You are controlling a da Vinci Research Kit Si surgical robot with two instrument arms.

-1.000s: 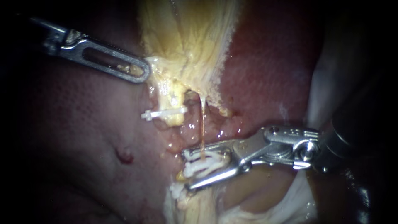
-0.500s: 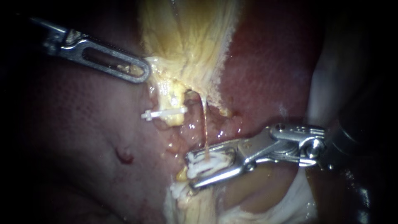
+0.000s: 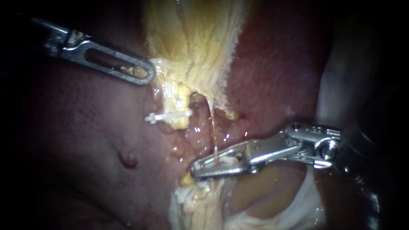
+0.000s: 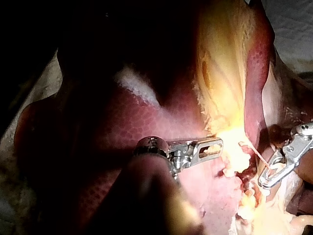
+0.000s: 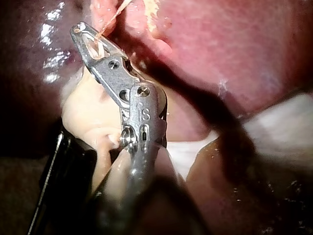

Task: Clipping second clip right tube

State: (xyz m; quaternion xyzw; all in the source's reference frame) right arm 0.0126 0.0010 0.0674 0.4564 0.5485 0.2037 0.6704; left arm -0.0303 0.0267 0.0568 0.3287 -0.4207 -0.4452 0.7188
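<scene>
The right tube is a thin pale strand running down from the yellow gallbladder. My right instrument has its jaws pressed together across the strand's lower end, shut on a white clip that shows between them. The right wrist view shows the same jaws closed with the strand passing through. My left instrument holds the gallbladder's edge, with yellow tissue showing in its windowed jaw; the left wrist view shows this grip too. The left tube carries a white clip.
Pink liver fills the left of the endoscope view, with a small red spot. Another white clip sits just below the right jaws on yellow tissue. White gauze-like material lies under the right shaft.
My right instrument's jaws have closed from partly open down onto the clip around the thin strand, flattening it. The shaft drew slightly right. The left instrument has not moved.
</scene>
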